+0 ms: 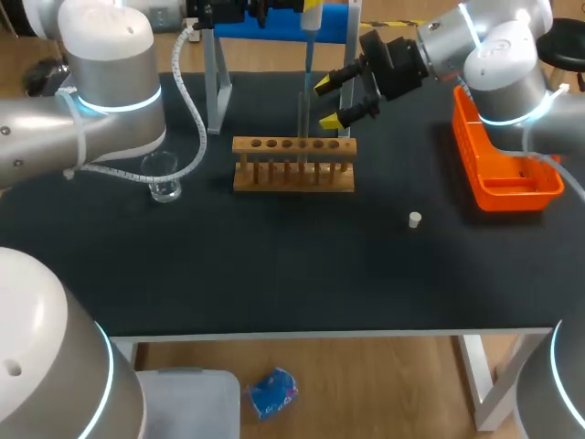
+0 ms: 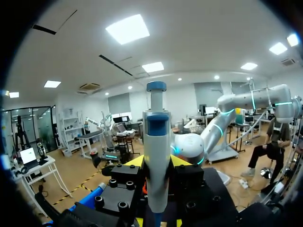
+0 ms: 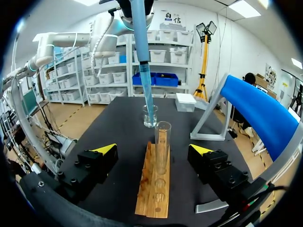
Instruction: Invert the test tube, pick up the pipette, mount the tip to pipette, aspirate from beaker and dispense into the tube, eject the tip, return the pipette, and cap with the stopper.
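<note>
A clear test tube stands upright in the wooden rack. My right gripper is open, its yellow tips on either side of the tube without touching it; in the right wrist view the tube rises between the fingers of my right gripper. My left gripper is shut on the white and blue pipette. The pipette hangs over the tube, its blue tip pointing down. The beaker sits left of the rack. The white stopper lies right of the rack.
An orange bin stands at the table's right edge. The pipette stand, with a grey frame and a blue top, is behind the rack. My left arm's white cable loops down near the beaker.
</note>
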`<state>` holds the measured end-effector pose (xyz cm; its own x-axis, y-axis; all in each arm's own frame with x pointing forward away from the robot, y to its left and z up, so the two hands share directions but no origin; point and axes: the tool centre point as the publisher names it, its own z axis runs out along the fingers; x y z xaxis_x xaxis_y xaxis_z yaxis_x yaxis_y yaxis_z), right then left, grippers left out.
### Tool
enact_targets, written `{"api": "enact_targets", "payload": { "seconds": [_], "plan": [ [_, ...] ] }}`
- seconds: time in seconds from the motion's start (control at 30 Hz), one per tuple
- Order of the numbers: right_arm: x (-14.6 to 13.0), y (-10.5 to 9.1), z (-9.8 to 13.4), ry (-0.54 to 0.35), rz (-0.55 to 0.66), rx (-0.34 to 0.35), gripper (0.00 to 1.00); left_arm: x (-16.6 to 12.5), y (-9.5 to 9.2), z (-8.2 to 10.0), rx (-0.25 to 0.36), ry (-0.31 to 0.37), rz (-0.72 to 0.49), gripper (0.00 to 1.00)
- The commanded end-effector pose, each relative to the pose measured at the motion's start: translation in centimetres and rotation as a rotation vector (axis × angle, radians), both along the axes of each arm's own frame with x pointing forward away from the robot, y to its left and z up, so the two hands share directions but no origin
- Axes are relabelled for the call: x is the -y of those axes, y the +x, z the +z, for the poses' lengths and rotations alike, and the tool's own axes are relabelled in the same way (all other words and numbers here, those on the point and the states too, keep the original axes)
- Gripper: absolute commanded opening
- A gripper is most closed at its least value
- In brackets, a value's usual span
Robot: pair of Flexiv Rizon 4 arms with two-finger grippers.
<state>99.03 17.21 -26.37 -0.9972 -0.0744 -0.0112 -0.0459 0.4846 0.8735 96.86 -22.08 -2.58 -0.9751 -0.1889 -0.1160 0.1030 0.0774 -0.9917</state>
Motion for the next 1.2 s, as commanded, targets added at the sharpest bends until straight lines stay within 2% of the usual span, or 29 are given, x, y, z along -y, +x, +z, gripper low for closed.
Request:
{"api": "enact_targets", "payload": {
  "seconds": [0.03,0.97,1.2],
  "plan": [
    [0.1,0.0,0.1,-0.003,0.002,-0.001,1.00,0.0,0.5,-0.2,0.000,-0.004,-0.005,0.00],
    [0.1,0.0,0.1,-0.003,0.002,-0.001,1.00,0.1,0.8,-1.4,-0.079,-0.008,-0.009,0.00],
    [0.1,0.0,0.1,-0.003,0.002,-0.001,1.00,-0.2,0.6,0.1,-0.061,0.010,0.000,0.00]
  ]
}}
